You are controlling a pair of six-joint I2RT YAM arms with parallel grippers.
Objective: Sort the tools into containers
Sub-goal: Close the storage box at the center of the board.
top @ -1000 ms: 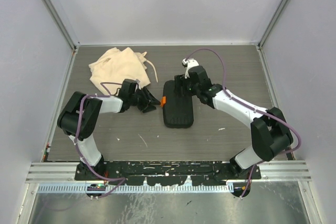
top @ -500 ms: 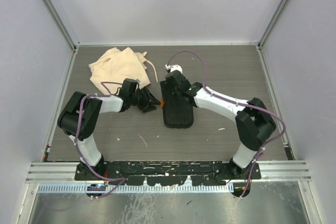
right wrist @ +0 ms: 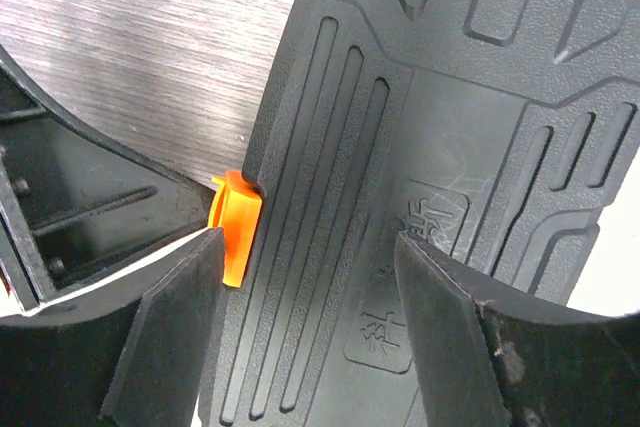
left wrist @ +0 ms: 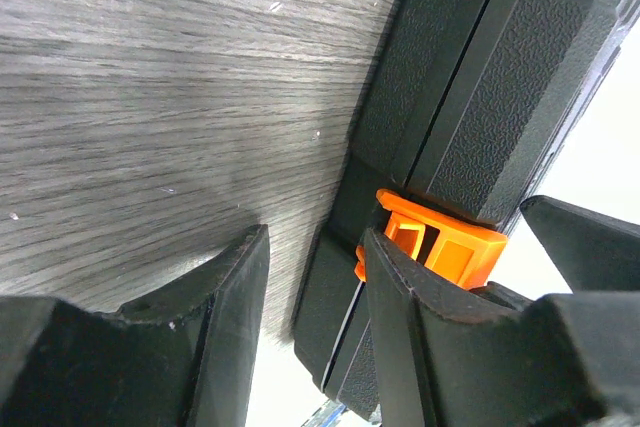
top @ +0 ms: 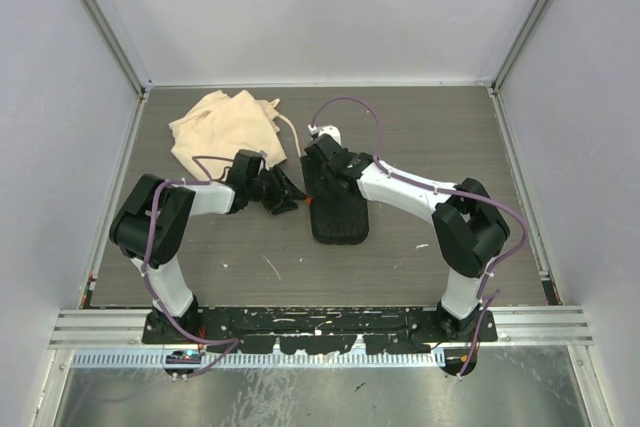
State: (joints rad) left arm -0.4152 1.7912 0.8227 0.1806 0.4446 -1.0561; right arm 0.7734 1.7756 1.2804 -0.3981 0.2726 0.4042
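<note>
table (top: 430,137): grey woodgrain | on it: black tool case (top: 340,219), centre | beige cloth bag (top: 220,127), far left

The tool case (top: 340,217) is set near the middle of the table (top: 450,137), with the cloth bag (top: 220,127) placed far-left of it, the left gripper (top: 289,194) just left of it, and the right gripper (top: 319,168) over its far end.

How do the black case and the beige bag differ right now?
The tool case is black, rigid and ribbed, lying flat mid-table; the cloth bag is beige, soft and crumpled, far left. The case has an orange latch; the bag has a drawstring. Both rest on the table.
</note>
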